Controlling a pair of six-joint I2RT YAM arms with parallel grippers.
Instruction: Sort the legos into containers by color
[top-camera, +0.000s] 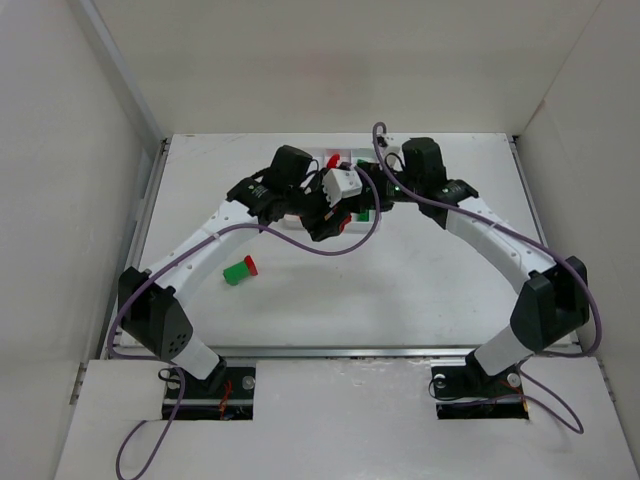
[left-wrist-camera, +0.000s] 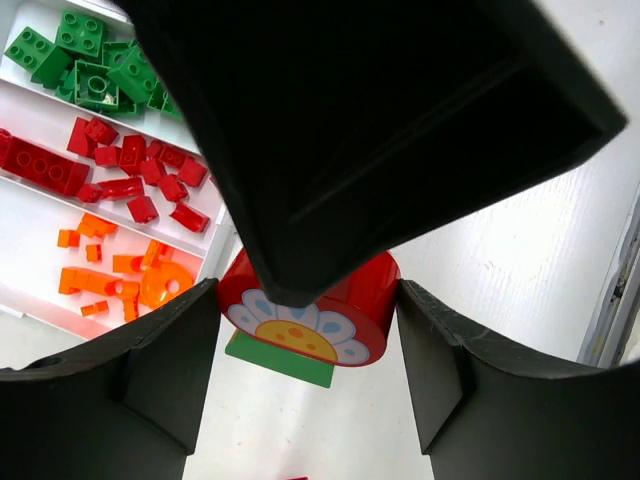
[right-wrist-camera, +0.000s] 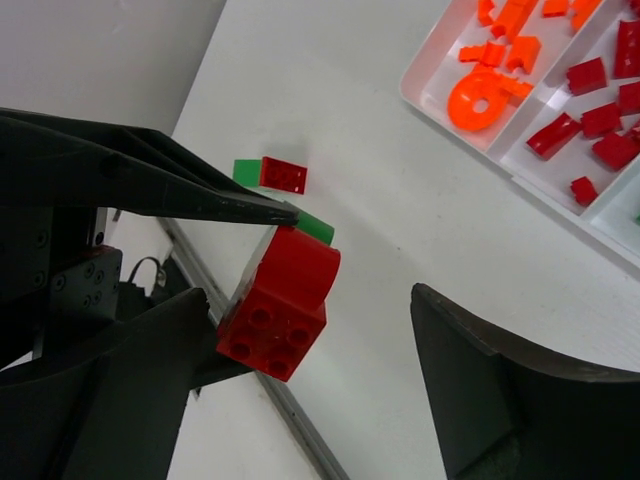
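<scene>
My left gripper (left-wrist-camera: 308, 330) is shut on a red brick with a flower print (left-wrist-camera: 330, 310), held above the table beside the white tray (left-wrist-camera: 30, 110). A green piece (left-wrist-camera: 285, 362) shows right behind the brick; I cannot tell if it is joined to it. My right gripper (right-wrist-camera: 335, 335) is open wide around the same red brick (right-wrist-camera: 285, 300), one finger (left-wrist-camera: 380, 120) lying over it. The tray's compartments hold green legos (left-wrist-camera: 85, 65), red legos (left-wrist-camera: 130, 170) and orange legos (left-wrist-camera: 120, 280). In the top view both grippers (top-camera: 335, 215) meet over the tray's near edge.
A loose green brick (top-camera: 237, 272) with a red brick (top-camera: 251, 265) beside it lies on the table, left of centre; both show in the right wrist view (right-wrist-camera: 270, 173). White walls enclose the table on three sides. A purple cable (top-camera: 330, 248) runs over the left arm.
</scene>
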